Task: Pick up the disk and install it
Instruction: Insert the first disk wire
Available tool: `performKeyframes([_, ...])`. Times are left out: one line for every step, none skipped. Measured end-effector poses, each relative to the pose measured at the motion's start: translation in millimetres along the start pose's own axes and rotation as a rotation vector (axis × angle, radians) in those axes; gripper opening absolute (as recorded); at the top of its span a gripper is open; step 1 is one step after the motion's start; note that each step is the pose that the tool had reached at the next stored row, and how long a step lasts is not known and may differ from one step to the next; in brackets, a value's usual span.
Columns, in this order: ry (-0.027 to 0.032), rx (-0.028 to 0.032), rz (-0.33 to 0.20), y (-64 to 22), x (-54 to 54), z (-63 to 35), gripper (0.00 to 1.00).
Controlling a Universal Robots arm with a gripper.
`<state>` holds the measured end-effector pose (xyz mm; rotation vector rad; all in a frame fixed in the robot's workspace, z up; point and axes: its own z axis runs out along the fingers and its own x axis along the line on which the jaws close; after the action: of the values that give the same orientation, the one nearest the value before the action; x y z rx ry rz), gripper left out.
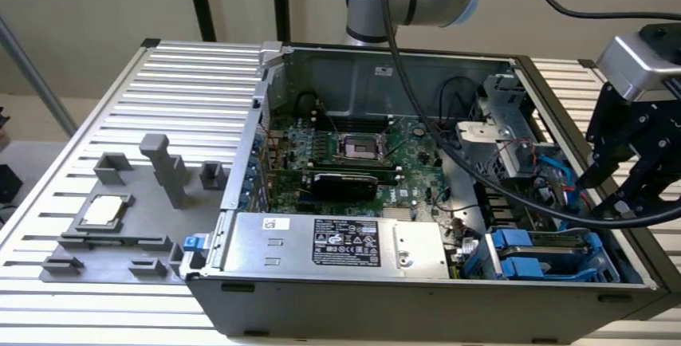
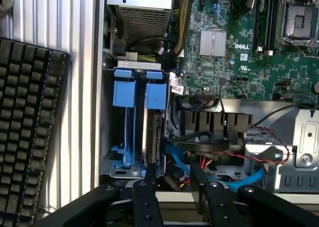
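**Disk seated in bay; pincer empty above**

The disk (image 2: 152, 132) stands on edge in the bay (image 2: 130, 65) at a corner of the case (image 1: 426, 314), in the slot nearer the motherboard (image 2: 234, 48); the neighbouring carrier (image 2: 124, 95) looks empty. The gripper (image 2: 174, 176) hangs above the bay's end, jaws partly apart, nothing between them. By my judgement the disk is stiff, fairly heavy, slick-faced and shock-sensitive; it is best held across its flat sides or by its blue tab (image 2: 156, 95). The case also holds a power supply (image 1: 330, 242); loose cables (image 2: 199, 147) lie just beside the bay.
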<state>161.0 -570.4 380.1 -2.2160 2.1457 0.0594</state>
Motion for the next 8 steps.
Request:
performKeyframes([0.0,-0.0001,-0.001,0.0,-0.5,2.0,0.41])
performKeyframes([0.0013,-0.0003,-0.003,0.0,-0.7,3.6,0.41])
performKeyframes([0.0047,-0.0005,-0.004,0.0,-0.7,4.8,0.41])
performKeyframes([0.0088,-0.0006,-0.005,0.0,-0.6,5.8,0.41])
performKeyframes([0.0116,-0.0008,-0.006,0.0,-0.6,7.2,0.41])
performKeyframes([0.0132,-0.0009,-0.007,0.1,-0.5,8.8,0.41])
performKeyframes([0.0141,-0.0009,-0.007,0.1,-0.4,10.5,0.41])
performKeyframes([0.0149,-0.001,-0.008,0.1,-0.4,12.2,0.41])
